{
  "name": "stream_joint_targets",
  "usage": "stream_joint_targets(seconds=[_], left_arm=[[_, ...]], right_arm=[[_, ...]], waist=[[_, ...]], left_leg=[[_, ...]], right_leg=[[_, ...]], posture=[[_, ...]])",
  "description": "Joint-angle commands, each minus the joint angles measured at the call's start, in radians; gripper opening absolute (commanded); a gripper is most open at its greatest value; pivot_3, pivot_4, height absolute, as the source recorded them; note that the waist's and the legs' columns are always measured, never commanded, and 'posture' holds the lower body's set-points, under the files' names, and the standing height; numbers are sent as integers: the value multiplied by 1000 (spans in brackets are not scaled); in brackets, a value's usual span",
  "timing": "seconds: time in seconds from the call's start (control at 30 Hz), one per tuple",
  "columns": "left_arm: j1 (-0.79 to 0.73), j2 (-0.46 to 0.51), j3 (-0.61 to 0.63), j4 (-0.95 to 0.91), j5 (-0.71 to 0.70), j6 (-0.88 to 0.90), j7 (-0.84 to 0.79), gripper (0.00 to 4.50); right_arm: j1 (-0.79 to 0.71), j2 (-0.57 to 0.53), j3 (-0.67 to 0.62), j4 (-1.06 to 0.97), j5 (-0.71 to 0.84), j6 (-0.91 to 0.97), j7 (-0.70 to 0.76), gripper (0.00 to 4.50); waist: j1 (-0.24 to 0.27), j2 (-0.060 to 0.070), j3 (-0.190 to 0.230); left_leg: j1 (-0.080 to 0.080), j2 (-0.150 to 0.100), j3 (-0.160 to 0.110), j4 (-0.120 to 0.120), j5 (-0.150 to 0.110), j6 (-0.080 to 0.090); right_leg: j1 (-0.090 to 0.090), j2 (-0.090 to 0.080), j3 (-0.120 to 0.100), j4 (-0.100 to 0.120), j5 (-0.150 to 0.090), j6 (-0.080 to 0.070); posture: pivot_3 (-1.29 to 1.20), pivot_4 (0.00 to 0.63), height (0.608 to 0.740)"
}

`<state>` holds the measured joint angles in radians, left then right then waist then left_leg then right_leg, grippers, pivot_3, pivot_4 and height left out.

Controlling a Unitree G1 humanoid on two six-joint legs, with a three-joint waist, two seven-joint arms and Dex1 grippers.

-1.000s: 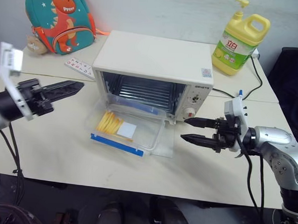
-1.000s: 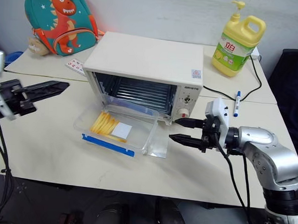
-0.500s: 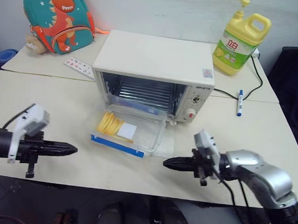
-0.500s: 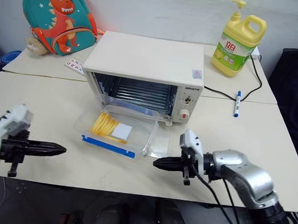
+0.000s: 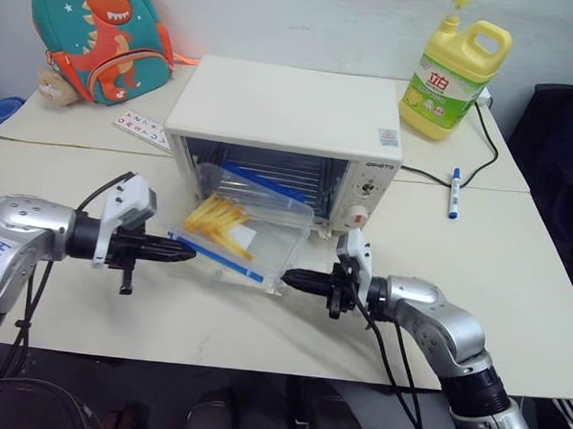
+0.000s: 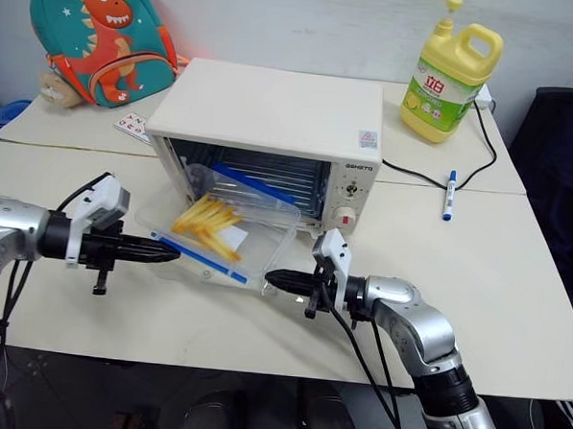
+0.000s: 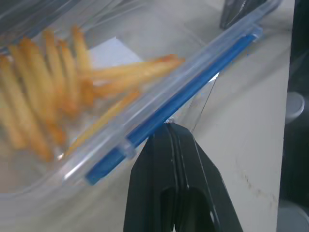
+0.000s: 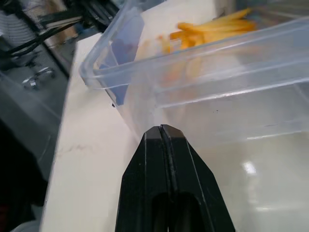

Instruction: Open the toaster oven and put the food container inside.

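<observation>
From the left eye view, we are pressing the clear rectangular plastic food container [image 5: 244, 233] with blue side clips from two sides. It is tilting, its far end up toward the mouth of the cream-white boxy toaster oven [image 5: 289, 136], whose glass drop-down door is lying open beneath it. Our left gripper [image 5: 190, 253], fingers clenched together, is meeting the container's blue-clipped edge from nine o'clock, and our right gripper [image 5: 287, 277], likewise clenched, is touching its near corner from about four o'clock. Neither is grasping anything; we judge that the closed tips are serving as pushers to lever and slide the box onto the wire rack.

From the right eye view, the same arrangement is showing: the container is sitting at the oven's six o'clock, partly over the door, not yet inside. A yellow dish-soap jug [image 6: 452, 71] is standing well apart at the oven's two o'clock, and a teal dinosaur backpack [image 6: 90, 33] at its ten o'clock.

From the left wrist view, our shut fingertips [image 7: 170, 136] are butting against the blue clip [image 7: 177, 100], with yellow food strips [image 7: 58, 92] behind the wall.

From the right wrist view, our closed fingertips [image 8: 161, 137] are pressing the clear wall near its bottom edge, probably to nudge it upward.
</observation>
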<state>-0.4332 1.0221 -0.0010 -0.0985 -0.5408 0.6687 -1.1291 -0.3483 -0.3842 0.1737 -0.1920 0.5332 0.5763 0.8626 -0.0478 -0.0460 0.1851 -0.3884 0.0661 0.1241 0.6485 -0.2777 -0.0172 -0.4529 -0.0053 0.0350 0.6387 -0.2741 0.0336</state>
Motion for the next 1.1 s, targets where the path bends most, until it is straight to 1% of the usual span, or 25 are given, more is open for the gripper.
stream_joint_targets(seconds=[0.03,0.13,0.2,0.33,0.4,0.47,0.7,0.8,0.83,0.9,0.97,1.1], left_arm=[[-45,-58,8,12,29,-27,49,0],[-38,-92,16,8,37,-26,56,0],[-21,-100,26,-13,30,-18,54,0],[35,-97,59,-63,9,-6,53,0],[61,-91,78,-82,2,-2,47,0],[73,-87,86,-89,5,-1,44,0],[79,-61,89,-89,22,-7,24,0],[67,-60,91,-76,30,-10,32,0],[48,-72,83,-61,47,-23,51,0],[-20,-128,56,-10,92,-52,117,0],[-82,-184,32,35,137,-79,172,0],[-171,-274,21,102,181,-116,245,0]], right_arm=[[-74,23,-47,23,-18,-8,-63,26],[-117,19,-73,47,-14,20,-85,26],[-113,-10,-79,16,0,43,-59,26],[-62,-98,-50,-85,45,94,47,26],[-40,-129,-17,-121,59,113,97,26],[-34,-134,11,-139,69,120,128,26],[-105,-19,52,-66,38,90,87,26],[-150,60,48,-8,-7,44,18,26],[-172,88,41,24,-29,26,-19,26],[-208,122,23,78,-60,1,-65,26],[-225,131,10,105,-73,-17,-79,26],[-249,134,-7,141,-85,-43,-87,26]], waist=[[-5,0,0],[-12,0,0],[-11,-1,0],[-9,-1,0],[-9,-1,0],[-9,-1,0],[-11,-1,0],[-10,-2,-1],[-10,-2,-1],[-7,-2,-1],[1,-2,-1],[5,-2,-1]], left_leg=[[0,0,0,1,1,1],[1,-1,1,1,4,4],[2,-1,1,1,4,4],[1,-1,-1,-1,4,2],[1,0,-2,-1,2,1],[1,0,-2,-1,2,1],[2,-1,-1,1,4,3],[2,-1,-2,1,4,2],[2,-1,-2,1,4,2],[1,-1,-2,0,4,2],[0,-2,-3,1,4,2],[-1,-2,-2,1,3,3]], right_leg=[[0,-1,1,1,0,0],[0,-2,3,2,1,1],[0,-2,3,3,1,1],[-1,-2,2,6,1,1],[-1,-1,1,6,-1,2],[-1,-1,2,6,-1,2],[-1,-1,2,6,-1,1],[-1,-2,2,6,-1,1],[-1,-2,2,6,-1,1],[-1,-2,2,7,-1,1],[-1,-2,1,7,0,2],[-1,-3,1,6,0,3]], posture=[[0,150,740],[0,150,740],[0,150,740],[0,150,740],[0,150,740],[0,150,740],[0,150,740],[0,150,740],[0,150,740],[0,150,740],[0,150,740],[0,150,740]])
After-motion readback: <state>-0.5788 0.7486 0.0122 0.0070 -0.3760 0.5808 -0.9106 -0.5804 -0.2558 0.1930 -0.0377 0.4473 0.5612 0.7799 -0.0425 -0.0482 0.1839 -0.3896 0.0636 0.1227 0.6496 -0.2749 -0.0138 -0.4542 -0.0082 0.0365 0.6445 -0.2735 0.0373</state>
